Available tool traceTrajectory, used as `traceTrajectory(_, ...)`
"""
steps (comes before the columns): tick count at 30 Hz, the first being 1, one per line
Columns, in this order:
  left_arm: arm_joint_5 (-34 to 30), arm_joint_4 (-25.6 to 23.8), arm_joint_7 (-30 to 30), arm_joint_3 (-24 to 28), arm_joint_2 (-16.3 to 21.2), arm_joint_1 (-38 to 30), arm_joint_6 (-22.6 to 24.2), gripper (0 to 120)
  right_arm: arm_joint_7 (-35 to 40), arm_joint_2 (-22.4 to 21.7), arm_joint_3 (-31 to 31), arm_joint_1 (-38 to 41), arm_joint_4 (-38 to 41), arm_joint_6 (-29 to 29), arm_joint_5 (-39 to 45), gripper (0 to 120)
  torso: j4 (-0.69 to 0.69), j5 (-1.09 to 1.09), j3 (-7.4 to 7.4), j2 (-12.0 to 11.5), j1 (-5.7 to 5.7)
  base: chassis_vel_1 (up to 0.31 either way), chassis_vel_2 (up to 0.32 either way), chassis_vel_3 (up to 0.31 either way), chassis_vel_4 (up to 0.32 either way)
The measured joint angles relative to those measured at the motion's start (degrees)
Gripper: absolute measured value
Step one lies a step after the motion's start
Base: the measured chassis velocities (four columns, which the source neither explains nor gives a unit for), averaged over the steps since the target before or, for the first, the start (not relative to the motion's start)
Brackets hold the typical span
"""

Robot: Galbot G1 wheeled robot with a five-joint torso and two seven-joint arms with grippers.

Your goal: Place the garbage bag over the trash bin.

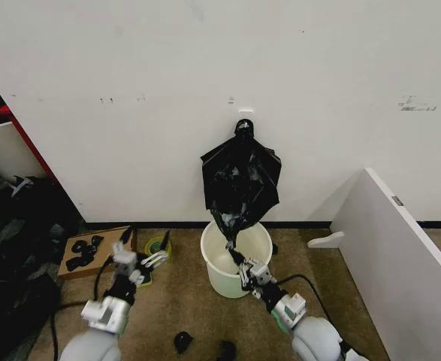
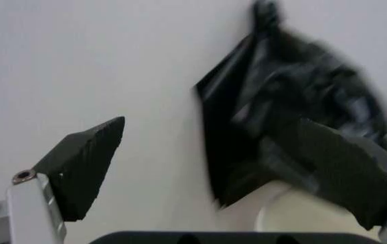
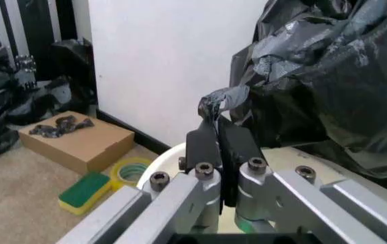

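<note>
Right gripper (image 3: 217, 133) clamped on garbage bag (image 1: 240, 180) lower tip, 12 o'clock above trash bin (image 1: 218, 277); left gripper (image 1: 146, 265) agape at 9 o'clock. Film light, limp, slippery: grip bunched edge

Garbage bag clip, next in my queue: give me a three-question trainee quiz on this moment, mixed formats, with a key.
1. True or false: the garbage bag already lines the trash bin.
2. Which gripper pinches the bag's lower tip? A) left gripper B) right gripper
3. Fill in: the bag's top hangs against the ____ above the bin.

Key
1. False: it hangs above the bin, with its tip at the opening.
2. B: the right is shut on the tip; the left is open, apart, beside the bin.
3. wall
</note>
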Motion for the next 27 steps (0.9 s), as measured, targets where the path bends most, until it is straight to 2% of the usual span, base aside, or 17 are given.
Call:
traceTrajectory(1,-1.16,0.48,0.08,2.95,1.85,-3.64,1.17,100,0.03,-0.1,-0.18,0.24,-0.1,-0.04,-0.35,0,-0.01,0.0,0.0,0.0,0.0,0.0,0.0,0.0,0.0)
traceTrajectory(2,-1.16,0.48,0.08,2.95,1.85,-3.64,1.17,100,0.03,-0.1,-0.18,0.24,-0.1,-0.04,-0.35,0,-0.01,0.0,0.0,0.0,0.0,0.0,0.0,0.0,0.0)
traceTrajectory(9,-11.12,4.64,3.34,23.69,13.54,-31.44,6.63,100,0.03,1.77,0.67,0.02,-1.78,0.6,-3.5,0,0.01,0.02,0.01,0.0,0.0,0.0,0.0,0.0,0.0)
traceTrajectory(10,-11.12,4.64,3.34,23.69,13.54,-31.44,6.63,100,0.03,1.77,0.67,0.02,-1.78,0.6,-3.5,0,0.01,0.02,0.01,0.0,0.0,0.0,0.0,0.0,0.0)
traceTrajectory(11,-12.35,5.03,3.79,25.9,14.47,-34.29,7.16,100,0.02,1.91,0.77,0.0,-1.96,0.76,-3.78,0,0.03,0.0,0.01,0.0,0.0,0.0,0.0,0.0,0.0)
traceTrajectory(16,-18.28,7.86,6.22,40.46,16.99,-49.46,9.77,100,0.01,2.52,1.18,-0.29,-2.49,1.33,-4.92,0,0.01,-0.01,0.01,-0.01,0.0,0.0,0.0,0.0,0.0)
traceTrajectory(17,-18.28,7.86,6.22,40.46,16.99,-49.46,9.77,100,0.01,2.52,1.18,-0.29,-2.49,1.33,-4.92,0,0.01,-0.01,0.01,-0.01,0.0,0.0,0.0,0.0,0.0)
traceTrajectory(20,-20.14,9.79,7.89,45.19,17.72,-54.84,11.05,100,-0.02,2.94,1.45,-0.56,-2.55,1.53,-5.24,0,0.02,0.01,0.0,-0.01,-0.01,0.0,0.0,0.0,0.0)
traceTrajectory(27,-22.29,14.41,10.92,48.97,17.11,-59.49,13.94,93,-0.11,3.17,1.69,-0.78,-2.93,2.16,-5.42,0,0.03,0.0,0.0,-0.01,-0.01,0.0,0.0,0.0,0.0)
